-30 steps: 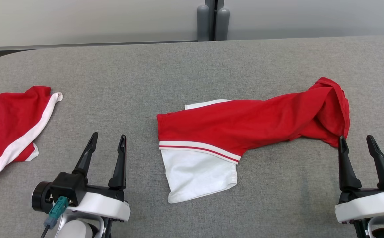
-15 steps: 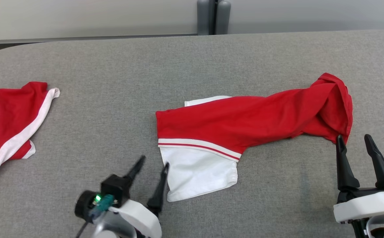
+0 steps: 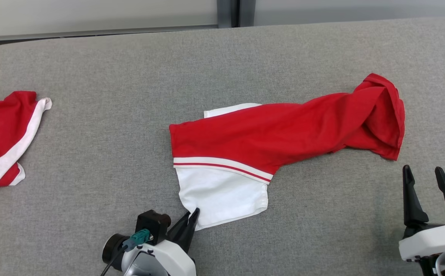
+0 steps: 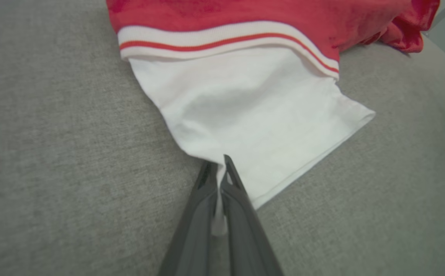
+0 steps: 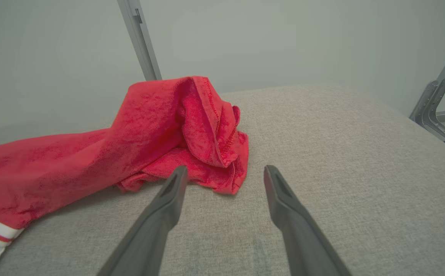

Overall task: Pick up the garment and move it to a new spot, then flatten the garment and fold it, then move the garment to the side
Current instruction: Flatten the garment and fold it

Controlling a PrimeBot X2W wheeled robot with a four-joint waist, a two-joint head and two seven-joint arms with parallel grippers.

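A grey cloth-covered table (image 3: 111,76) carries everything; its far edge meets a pale wall (image 3: 92,13) with a dark upright post (image 3: 228,11) behind the middle. In the right wrist view a metal bracket (image 5: 437,111) stands off the table's right edge.

The garment (image 3: 268,134) lies across the middle and right of the table. It is a long red body with a white band and a thin red stripe, and a white panel points toward the near edge. Its red end is bunched up near the right edge. A second red piece with a white stripe (image 3: 0,130) lies at the left edge, well apart.

The left gripper (image 3: 190,218) sits at the near edge, its fingers pinched together on the near left corner of the white panel, with white cloth showing between them. The right gripper (image 3: 423,172) hangs with its fingers spread, near the bunched red end but not touching it.
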